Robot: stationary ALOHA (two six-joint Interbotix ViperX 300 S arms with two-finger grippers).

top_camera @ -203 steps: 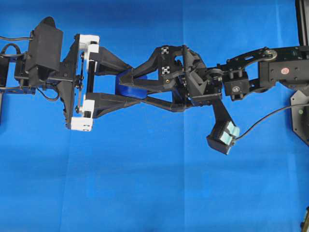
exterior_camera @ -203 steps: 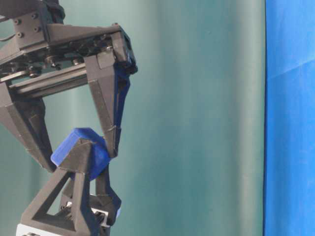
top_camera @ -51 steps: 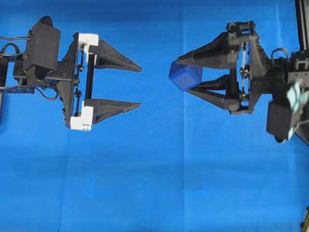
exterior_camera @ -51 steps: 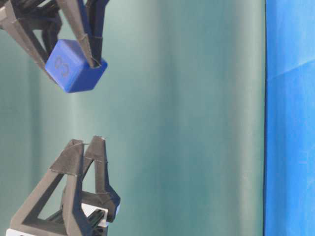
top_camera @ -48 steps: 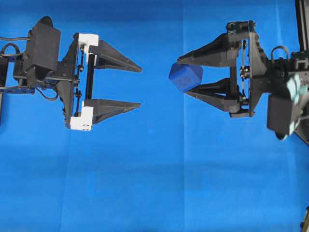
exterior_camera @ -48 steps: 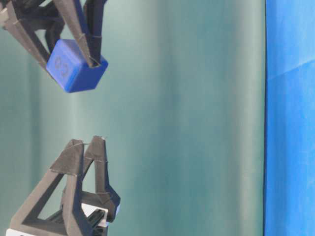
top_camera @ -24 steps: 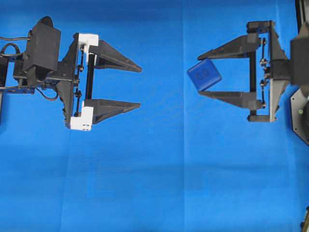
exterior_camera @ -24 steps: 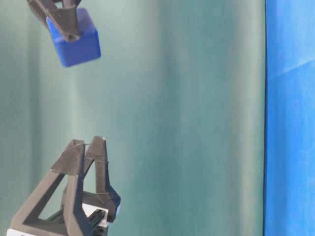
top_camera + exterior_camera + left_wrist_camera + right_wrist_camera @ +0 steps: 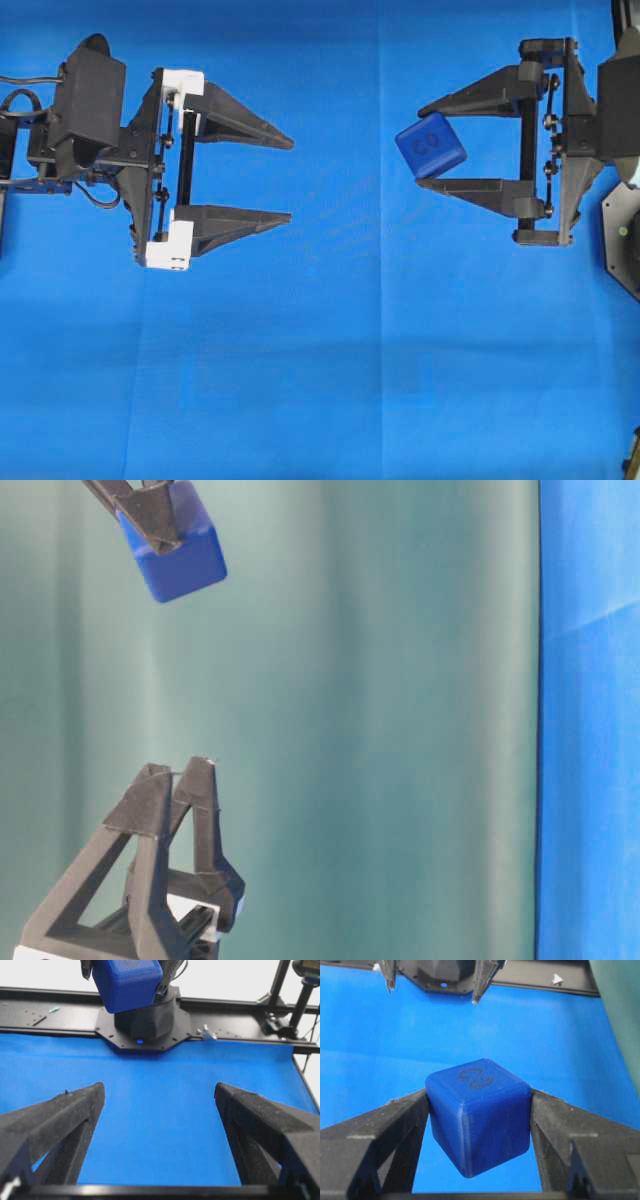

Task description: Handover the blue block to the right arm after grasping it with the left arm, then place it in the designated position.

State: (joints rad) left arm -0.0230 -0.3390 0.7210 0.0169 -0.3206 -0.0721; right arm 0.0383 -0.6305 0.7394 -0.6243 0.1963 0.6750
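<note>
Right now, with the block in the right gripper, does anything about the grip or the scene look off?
One thing: the blue block sits askew in the right gripper, pinched at the very fingertips and turned cornerwise in the overhead view rather than square to the fingers. The left gripper stands open, holding nothing, apart from it. Nothing looks dropped or damaged.

Overhead cam looks straight down on the blue cloth-covered worktop [image 9: 320, 380], wide enough to catch both arms facing each other from its left and right edges. Table-level cam sits low and close, turned sideways, mostly seeing a teal backdrop curtain [image 9: 380, 720]. Left wrist cam peers out between its own black triangular fingers [image 9: 55, 1125] toward the right edge. Right wrist cam looks back the opposite way. All four share the small dark-blue rounded cube [image 9: 430, 146].
</note>
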